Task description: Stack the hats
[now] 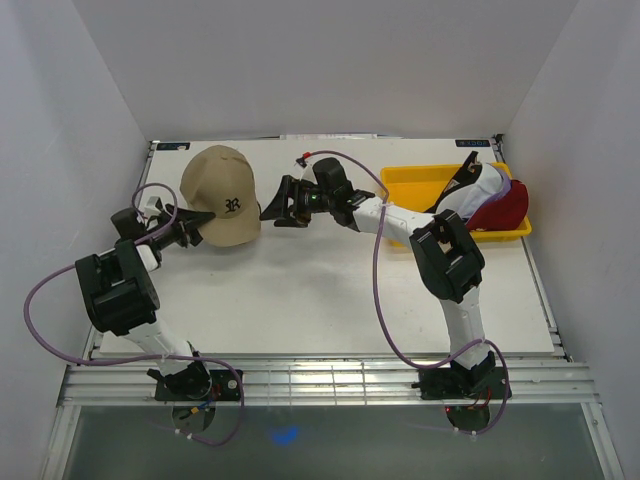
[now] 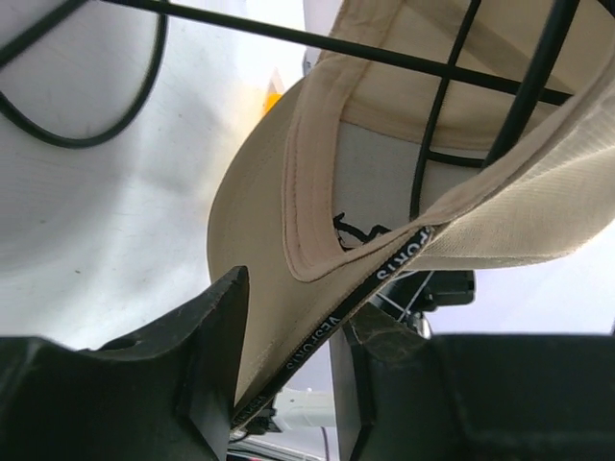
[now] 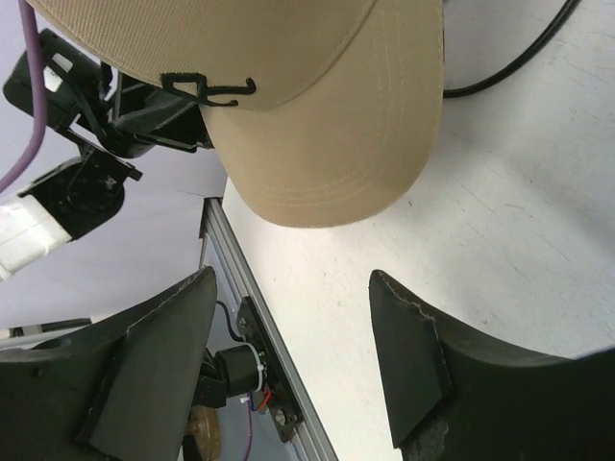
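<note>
Tan cap [image 1: 222, 195] at ten o'clock above the table [image 1: 330, 290], rim between left gripper [image 1: 192, 222] fingers; pinched or slack, cannot tell. Right gripper [image 1: 272, 208] spread wide at its three o'clock, not touching. Red cap [image 1: 514, 205] and white cap [image 1: 487, 182] heaped in yellow tray [image 1: 405, 180] at two o'clock, rest of heap hard to make out.

Tan cap [image 3: 317, 115], crown beyond top edge

Lone hat [image 1: 222, 195] left of tray [image 1: 418, 183]; hats [image 1: 497, 200] in tray.
</note>
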Robot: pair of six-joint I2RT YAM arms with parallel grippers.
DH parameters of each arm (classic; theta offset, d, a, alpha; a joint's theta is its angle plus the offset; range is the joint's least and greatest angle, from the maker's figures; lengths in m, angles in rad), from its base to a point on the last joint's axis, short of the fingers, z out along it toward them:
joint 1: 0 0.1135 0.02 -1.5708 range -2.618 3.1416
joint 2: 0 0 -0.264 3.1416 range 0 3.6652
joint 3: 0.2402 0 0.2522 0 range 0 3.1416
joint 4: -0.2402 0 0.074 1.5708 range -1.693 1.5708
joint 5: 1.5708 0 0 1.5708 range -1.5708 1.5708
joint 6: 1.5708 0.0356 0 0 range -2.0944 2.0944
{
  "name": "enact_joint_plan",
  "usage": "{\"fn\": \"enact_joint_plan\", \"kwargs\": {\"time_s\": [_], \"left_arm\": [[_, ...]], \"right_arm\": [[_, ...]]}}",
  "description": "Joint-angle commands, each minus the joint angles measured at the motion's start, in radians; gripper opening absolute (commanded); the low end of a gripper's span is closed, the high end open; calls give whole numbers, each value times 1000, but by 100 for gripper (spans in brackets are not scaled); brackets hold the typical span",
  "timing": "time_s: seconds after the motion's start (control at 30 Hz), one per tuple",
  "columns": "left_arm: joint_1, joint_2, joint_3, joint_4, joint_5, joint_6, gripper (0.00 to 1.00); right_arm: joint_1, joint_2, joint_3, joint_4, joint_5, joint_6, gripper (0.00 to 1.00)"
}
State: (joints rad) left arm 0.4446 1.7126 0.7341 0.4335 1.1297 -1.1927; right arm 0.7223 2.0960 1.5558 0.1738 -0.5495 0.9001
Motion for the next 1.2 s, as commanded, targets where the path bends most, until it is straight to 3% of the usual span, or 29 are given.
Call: {"fn": "enact_joint_plan", "kwargs": {"time_s": [0.0,0.1,0.3,0.33,0.6,0.87,1.17], "left_arm": [[11,-7,40,-225,-102,142,48],[11,-2,129,-399,-174,266,56],[9,-19,186,-527,-245,352,61],[11,-16,189,-544,-248,360,68],[11,-36,159,-542,-217,416,70],[9,-155,133,-558,-173,449,72],[9,-226,149,-719,-329,522,72]], "right_arm": [[11,-8,15,-19,23,-46,70],[11,-10,27,-43,31,-61,70],[11,-5,33,-53,34,-69,70],[11,-7,35,-56,34,-70,70],[12,-11,58,-94,48,-96,70],[11,-14,62,-106,54,-102,70],[11,-16,93,-145,65,-132,70]]}}
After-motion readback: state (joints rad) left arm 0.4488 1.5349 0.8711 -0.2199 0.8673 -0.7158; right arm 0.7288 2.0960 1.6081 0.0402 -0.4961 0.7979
